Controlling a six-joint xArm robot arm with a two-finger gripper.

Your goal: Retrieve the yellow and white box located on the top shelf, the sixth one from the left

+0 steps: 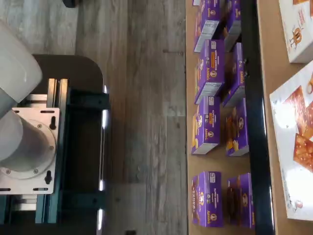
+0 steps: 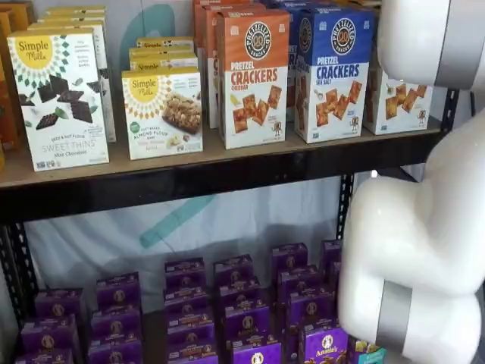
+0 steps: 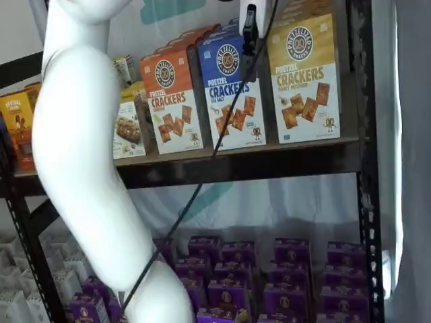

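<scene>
Hand (image 3: 250, 23) hung from above in a shelf view, black fingers seen side-on before the blue box (image 3: 232, 94), cable trailing down; whether apart or together, could not tell. Yellow and white box (image 3: 304, 81) stood upright on the top shelf (image 3: 269, 165), just beside the blue one, by the black right post (image 3: 360, 134); mostly hidden behind the white arm (image 2: 424, 227) elsewhere. Purple boxes (image 2: 246, 318) filled the lower level; grey wood-look floor (image 1: 146, 122) below, pale sheet behind.
</scene>
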